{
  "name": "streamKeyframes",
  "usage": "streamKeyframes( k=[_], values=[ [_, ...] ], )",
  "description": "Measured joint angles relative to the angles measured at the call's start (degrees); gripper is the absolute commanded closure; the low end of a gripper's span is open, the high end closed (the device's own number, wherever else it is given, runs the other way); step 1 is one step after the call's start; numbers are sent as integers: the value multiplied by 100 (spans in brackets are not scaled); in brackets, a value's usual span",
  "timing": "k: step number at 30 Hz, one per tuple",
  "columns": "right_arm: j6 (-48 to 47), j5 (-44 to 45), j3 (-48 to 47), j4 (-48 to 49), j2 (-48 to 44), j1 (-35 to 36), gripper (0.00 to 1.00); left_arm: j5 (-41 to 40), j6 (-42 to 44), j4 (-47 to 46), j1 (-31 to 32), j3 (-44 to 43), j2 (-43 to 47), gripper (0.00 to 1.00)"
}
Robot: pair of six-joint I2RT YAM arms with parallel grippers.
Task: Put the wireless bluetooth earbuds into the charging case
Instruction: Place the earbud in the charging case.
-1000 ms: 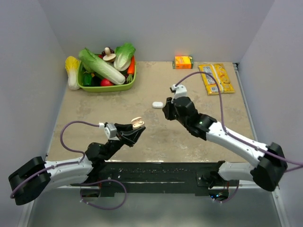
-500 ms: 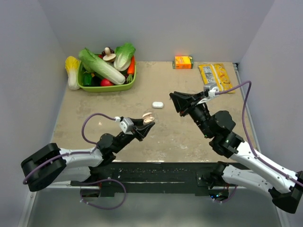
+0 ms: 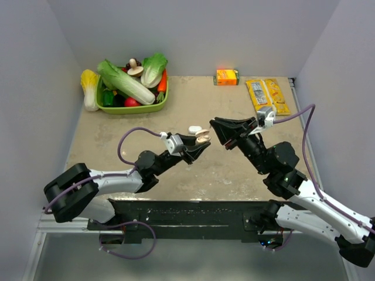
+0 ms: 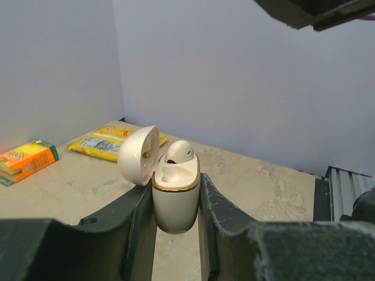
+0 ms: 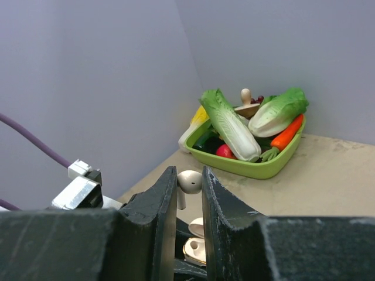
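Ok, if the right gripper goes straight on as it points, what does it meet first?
Likely the wall, beyond the open charging case held in the left gripper, just ahead of the right gripper and its earbud. The wrist view shows the case slightly below that line, so it should miss.

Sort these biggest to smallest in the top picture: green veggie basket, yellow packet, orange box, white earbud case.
Green vegetable basket
yellow snack packet
orange box
charging case
The case is lifted nearer the camera, yet looks smallest.

Seated earbud (image 4: pixel 179 152) burying its stem in the charging case (image 4: pixel 174 202), second earbud (image 5: pixel 190 180) peeking between right fingers (image 5: pixel 161 205) — half-covered
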State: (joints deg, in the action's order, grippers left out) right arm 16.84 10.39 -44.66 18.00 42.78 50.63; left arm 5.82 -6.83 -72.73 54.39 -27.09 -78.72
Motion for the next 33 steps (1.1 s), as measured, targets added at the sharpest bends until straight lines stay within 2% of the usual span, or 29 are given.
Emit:
streamKeyframes(
  k=[9,16,24,33],
  values=[
    [28,-111,-2,-44,-17,-2,100,404,4,-9,0,-691,-251,100],
    [74,-162,-2,-72,-22,0,100,549,2,-20,0,-874,-367,100],
    [90,-243,2,-103,-44,0,100,531,-33,-7,0,-1062,-400,100],
    [94,-92,81,-79,-170,0,100,245,-446,-26,0,-1121,-400,100]
  ],
)
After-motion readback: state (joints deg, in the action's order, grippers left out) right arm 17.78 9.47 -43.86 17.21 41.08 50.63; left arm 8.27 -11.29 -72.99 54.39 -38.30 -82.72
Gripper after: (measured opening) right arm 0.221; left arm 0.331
